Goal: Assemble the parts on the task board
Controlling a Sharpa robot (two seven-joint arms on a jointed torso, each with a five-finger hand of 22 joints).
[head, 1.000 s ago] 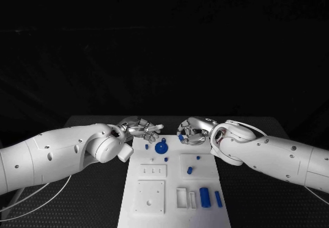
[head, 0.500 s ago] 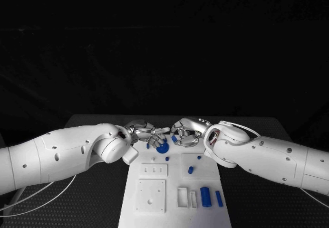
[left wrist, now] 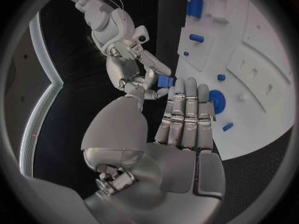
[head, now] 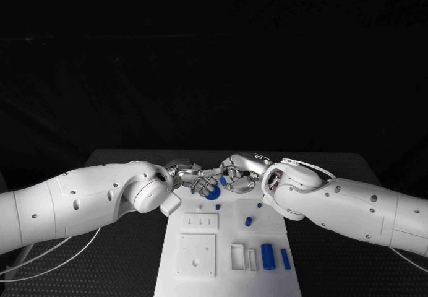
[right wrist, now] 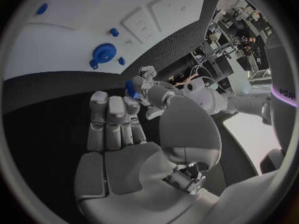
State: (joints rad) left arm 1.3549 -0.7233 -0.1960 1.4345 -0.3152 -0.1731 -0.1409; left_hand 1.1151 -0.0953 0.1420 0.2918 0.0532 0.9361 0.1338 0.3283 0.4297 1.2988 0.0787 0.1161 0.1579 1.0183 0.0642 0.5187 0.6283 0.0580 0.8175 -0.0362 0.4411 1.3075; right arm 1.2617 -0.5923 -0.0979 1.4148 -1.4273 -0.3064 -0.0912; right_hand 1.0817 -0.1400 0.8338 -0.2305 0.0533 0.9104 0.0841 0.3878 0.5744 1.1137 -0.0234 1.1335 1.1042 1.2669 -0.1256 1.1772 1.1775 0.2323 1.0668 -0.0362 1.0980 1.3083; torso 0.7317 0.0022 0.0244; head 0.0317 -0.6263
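The right silver hand (left wrist: 127,59) pinched a small blue block-shaped part (left wrist: 164,80) between thumb and fingertips, above the far end of the white rectangular task board (head: 223,247), while the left silver hand (left wrist: 181,129) was part open and empty with its fingers bent, their tips touching or just beside that part. A handover looked underway, so the block could have slipped if one hand let go before the other closed. It might then have dropped near the round blue disc (head: 211,192) on the board, or rolled off it.

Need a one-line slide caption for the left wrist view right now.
Over the far end of the task board, the right hand holds a small blue part at the left hand fingertips.
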